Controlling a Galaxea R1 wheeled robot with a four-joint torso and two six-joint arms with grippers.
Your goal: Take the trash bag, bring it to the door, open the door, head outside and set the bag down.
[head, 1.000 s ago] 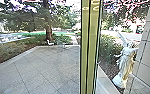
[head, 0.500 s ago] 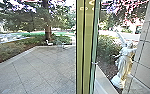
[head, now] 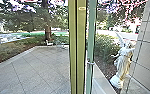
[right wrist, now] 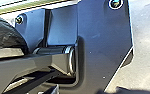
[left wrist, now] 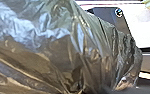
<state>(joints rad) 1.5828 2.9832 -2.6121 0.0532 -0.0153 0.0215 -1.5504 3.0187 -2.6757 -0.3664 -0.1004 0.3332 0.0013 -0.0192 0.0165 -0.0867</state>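
In the head view, a yellow-green door frame post (head: 77, 50) stands upright near the middle. Just right of it is the green edge of a glass panel (head: 91, 30), with a small metal fitting (head: 91, 63). Crumpled, shiny dark plastic of the trash bag (left wrist: 53, 37) looms large in the left wrist view. Its folds draw together at my left gripper (left wrist: 91, 90), which is shut on it. Part of the same dark plastic bag (right wrist: 6, 33) also shows in the right wrist view, beside the robot's jointed bar. How my right gripper stands cannot be made out.
Beyond the glass lies a paved patio (head: 31, 67) with a pale curb, planting and a tree (head: 47, 30). A white statue (head: 122, 62) stands on the right beside a tiled wall (head: 147, 55). A small white object (head: 49, 43) is at the patio's far edge.
The head camera has moved: the door frame post appears farther left and the glass edge stands more apart from it, while the scenery outside has shifted only slightly.
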